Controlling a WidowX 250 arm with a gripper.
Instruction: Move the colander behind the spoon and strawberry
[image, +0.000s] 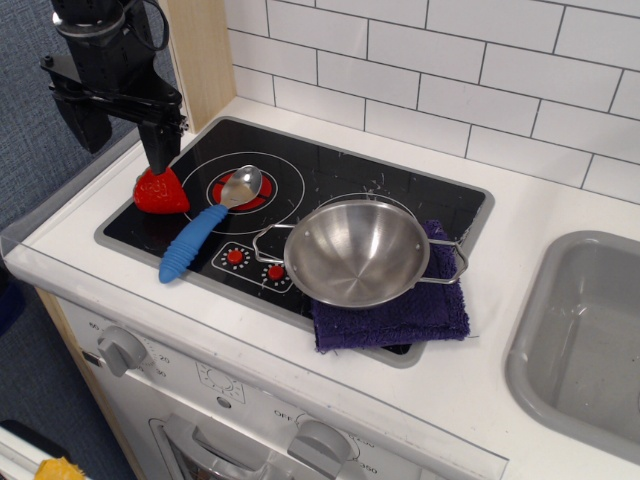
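Observation:
The colander (357, 250) is a shiny steel bowl with thin wire loop handles. It rests tilted on a purple cloth (400, 318) at the front right of the black stovetop (330, 170). The spoon (208, 225), silver bowl and ribbed blue handle, lies across the left burner. The red strawberry (160, 192) sits at the stovetop's left edge, beside the spoon. My black gripper (125, 138) hangs at the upper left with its jaws apart and nothing between them. One of its fingers (160, 148) hangs a little above the height of the strawberry. It is far from the colander.
A white tiled wall (450, 70) runs behind the stove. A grey sink basin (585, 330) lies at the right. A wooden post (200, 55) stands at the back left. Red burner rings and knob marks show on the stovetop, and oven knobs (122, 348) line the front.

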